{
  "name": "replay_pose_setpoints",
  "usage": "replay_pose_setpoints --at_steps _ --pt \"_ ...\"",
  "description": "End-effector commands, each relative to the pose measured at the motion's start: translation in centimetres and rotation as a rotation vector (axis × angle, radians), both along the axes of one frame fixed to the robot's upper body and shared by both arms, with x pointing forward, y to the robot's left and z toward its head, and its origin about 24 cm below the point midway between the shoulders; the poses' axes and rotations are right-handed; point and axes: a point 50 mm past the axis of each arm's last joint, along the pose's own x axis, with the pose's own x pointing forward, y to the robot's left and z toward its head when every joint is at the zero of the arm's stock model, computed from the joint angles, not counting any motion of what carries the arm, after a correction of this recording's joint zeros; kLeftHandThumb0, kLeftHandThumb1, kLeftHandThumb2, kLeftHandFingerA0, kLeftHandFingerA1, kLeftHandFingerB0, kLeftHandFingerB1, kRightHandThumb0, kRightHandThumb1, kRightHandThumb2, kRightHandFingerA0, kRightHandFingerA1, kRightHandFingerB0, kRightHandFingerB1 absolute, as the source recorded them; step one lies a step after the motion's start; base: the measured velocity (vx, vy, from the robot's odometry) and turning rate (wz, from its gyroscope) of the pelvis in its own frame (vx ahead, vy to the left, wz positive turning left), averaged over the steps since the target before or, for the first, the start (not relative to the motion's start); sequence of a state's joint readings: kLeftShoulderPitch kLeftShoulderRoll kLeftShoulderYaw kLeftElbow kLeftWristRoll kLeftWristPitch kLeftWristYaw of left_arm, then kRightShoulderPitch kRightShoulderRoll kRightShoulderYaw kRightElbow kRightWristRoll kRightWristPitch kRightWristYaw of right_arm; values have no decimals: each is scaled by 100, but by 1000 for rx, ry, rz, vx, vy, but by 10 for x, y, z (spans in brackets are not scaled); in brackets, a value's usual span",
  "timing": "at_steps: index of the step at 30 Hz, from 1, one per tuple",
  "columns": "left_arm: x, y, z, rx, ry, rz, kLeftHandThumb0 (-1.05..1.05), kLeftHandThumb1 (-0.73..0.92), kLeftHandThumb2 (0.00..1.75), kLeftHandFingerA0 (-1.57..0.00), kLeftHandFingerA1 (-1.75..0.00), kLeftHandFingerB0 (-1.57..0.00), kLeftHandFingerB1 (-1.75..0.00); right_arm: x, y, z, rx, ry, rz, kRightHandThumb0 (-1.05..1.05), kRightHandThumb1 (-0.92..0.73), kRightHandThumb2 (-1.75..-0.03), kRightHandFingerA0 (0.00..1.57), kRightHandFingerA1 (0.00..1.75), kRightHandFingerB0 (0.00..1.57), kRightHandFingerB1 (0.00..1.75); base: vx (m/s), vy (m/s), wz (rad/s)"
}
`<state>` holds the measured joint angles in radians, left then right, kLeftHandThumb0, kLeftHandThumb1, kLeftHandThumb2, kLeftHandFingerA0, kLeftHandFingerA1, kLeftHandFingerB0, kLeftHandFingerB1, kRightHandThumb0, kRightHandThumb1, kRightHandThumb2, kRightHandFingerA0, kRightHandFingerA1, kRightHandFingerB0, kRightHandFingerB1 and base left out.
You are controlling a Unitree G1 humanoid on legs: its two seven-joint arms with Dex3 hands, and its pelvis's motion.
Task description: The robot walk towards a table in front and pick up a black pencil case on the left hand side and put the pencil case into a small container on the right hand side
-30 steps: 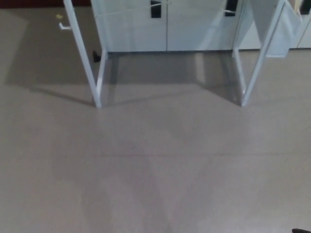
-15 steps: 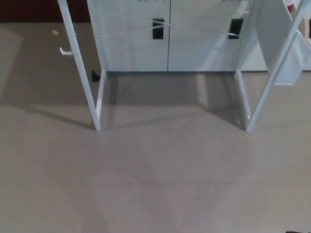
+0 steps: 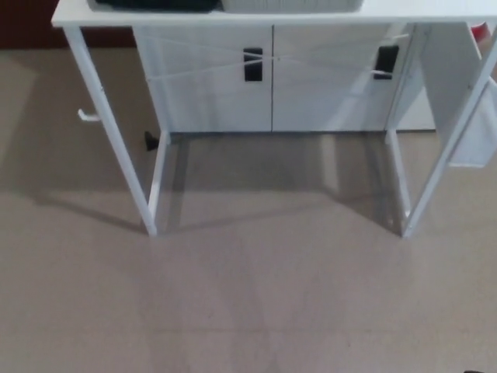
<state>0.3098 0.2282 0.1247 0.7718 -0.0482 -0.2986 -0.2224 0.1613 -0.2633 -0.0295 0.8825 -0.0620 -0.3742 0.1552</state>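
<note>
Pencil case (image 3: 155, 4): you get only a black strip at the top edge, left side of the white table (image 3: 419, 9); rest is cut off. Pale container (image 3: 291, 5) sits just beside it on the right, also cropped. Cabinet (image 3: 210, 85) w/ black handles behind the legs. The left hand and right hand are out of frame, so grip can't be told.

a white table (image 3: 404, 11) stands on a plain beige floor (image 3: 248, 303). only the front strip of its top shows, along the upper edge of the view. its thin white legs (image 3: 116, 144) slant down to the floor at left and right. toward the left of the top lies a black pencil case (image 3: 155, 4), mostly cut off. just beside it, to the right, sits a pale container (image 3: 291, 5), also cut off.
</note>
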Motion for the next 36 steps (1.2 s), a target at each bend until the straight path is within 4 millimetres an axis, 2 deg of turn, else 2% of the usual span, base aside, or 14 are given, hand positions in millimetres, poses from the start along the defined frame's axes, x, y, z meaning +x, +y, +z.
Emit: replay_pose_setpoints --at_steps 1,9,24,36 --pt "1 5 2 33 8 -12 -40 65 61 -30 -34 -18 -28 1 0 1 -7 -3 12 -40 -64 -59 47 44 33 37 308 217 71" --pt "3 5 1 41 4 -12 -39 65 61 -30 -35 -19 -28 3 -1 1 -10 3 17 -41 -64 -59 48 44 33 37 283 81 -1" --pt "4 5 1 45 12 -16 -39 66 61 -30 -34 -19 -28 1 -1 0 -26 11 32 -41 -64 -59 49 44 34 37 347 -124 8" --pt "4 6 1 42 5 -24 -39 67 62 -29 -34 -18 -28 1 -1 -1 -26 21 34 -40 -64 -59 47 44 33 37 304 107 -11"
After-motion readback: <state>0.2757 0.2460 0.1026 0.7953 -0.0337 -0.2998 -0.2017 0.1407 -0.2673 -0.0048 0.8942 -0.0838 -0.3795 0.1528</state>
